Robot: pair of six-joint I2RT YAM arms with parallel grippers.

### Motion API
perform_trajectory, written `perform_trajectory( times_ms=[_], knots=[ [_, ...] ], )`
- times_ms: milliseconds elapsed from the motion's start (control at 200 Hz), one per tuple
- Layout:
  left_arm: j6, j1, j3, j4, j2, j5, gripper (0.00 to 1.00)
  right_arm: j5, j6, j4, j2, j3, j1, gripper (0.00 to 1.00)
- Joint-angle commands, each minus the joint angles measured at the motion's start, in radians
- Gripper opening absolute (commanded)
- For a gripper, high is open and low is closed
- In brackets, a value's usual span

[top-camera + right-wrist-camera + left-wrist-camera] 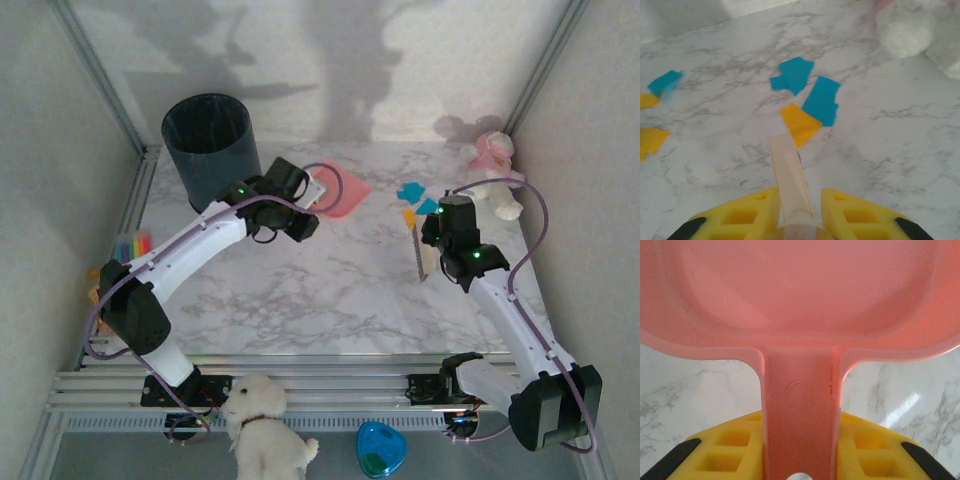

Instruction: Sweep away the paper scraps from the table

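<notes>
A white plush dog (262,425) sits nearest, at the rail in front of the arm bases. The left gripper (799,442) is clamped on the handle of a pink dustpan (805,290) toward the far left of the table (320,290), near a dark bin (208,140). The right gripper (792,212) is closed on a pale hand brush (786,160) whose tip lies just beside the paper scraps (805,100), orange-yellow and teal bits scattered at the table's far right.
</notes>
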Motion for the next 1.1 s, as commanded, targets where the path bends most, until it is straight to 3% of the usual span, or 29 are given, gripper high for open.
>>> perform_trajectory(
  times_ms=[0, 360, 796, 1096],
  knots=[
    [0.100, -0.023, -0.026, 0.007, 0.012, -0.039, 0.00, 0.000, -0.047, 0.016, -0.009, 0.008, -0.049, 0.00],
    [0.177, -0.062, -0.073, -0.015, 0.087, -0.021, 0.00, -0.009, -0.169, 0.221, 0.111, 0.017, -0.180, 0.00],
    [0.209, -0.104, -0.132, -0.001, 0.113, 0.001, 0.00, 0.027, -0.396, 0.530, 0.385, 0.127, -0.207, 0.00],
    [0.219, -0.120, -0.162, -0.011, 0.132, 0.016, 0.00, -0.015, -0.485, 0.548, 0.607, 0.309, -0.209, 0.00]
  ],
)
